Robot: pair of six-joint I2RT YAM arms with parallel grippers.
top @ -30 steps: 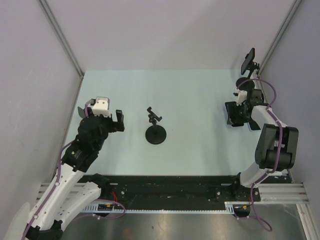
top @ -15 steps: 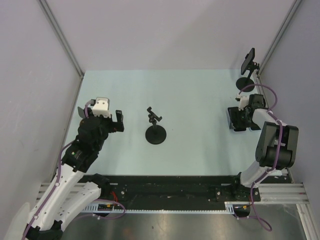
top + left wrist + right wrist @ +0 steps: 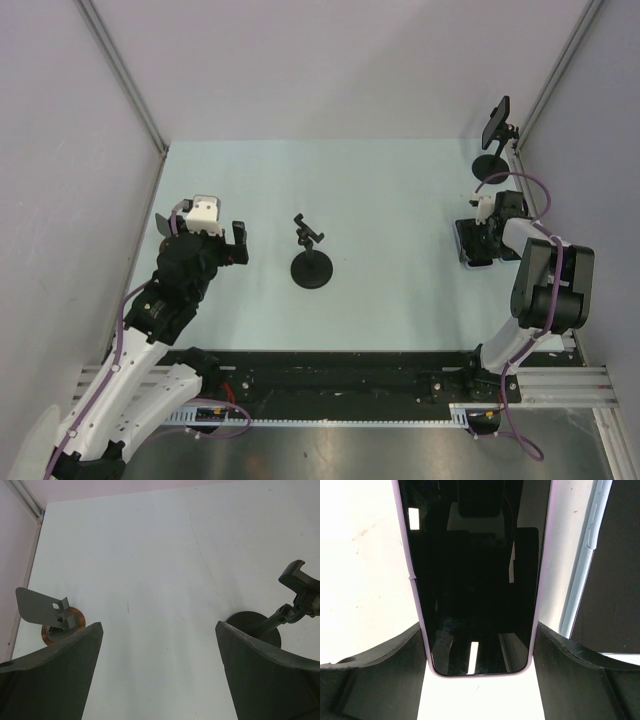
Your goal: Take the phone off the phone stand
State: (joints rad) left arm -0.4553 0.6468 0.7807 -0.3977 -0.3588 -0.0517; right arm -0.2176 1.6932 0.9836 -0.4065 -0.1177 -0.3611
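A phone [image 3: 475, 570] with a black screen and a lilac case lies flat on the table at the right side [image 3: 474, 243]. My right gripper [image 3: 480, 240] is down over it, and in the right wrist view the gripper [image 3: 479, 625] is shut on the phone's two long edges. An empty black phone stand [image 3: 312, 255] stands mid-table; it also shows in the left wrist view [image 3: 292, 605]. A second stand [image 3: 490, 160] at the back right corner holds another dark phone [image 3: 496, 122]. My left gripper [image 3: 240, 243] is open and empty, left of the empty stand.
Another dark device with a pale blue edge [image 3: 612, 565] lies right beside the held phone. The right wall and its metal post [image 3: 555, 90] are close to the right arm. In the left wrist view another stand, by the left wall [image 3: 52, 617], shows small at the left.
My right gripper has come down and slightly nearer with the phone, from above the table to flat on it. The left arm has not moved.
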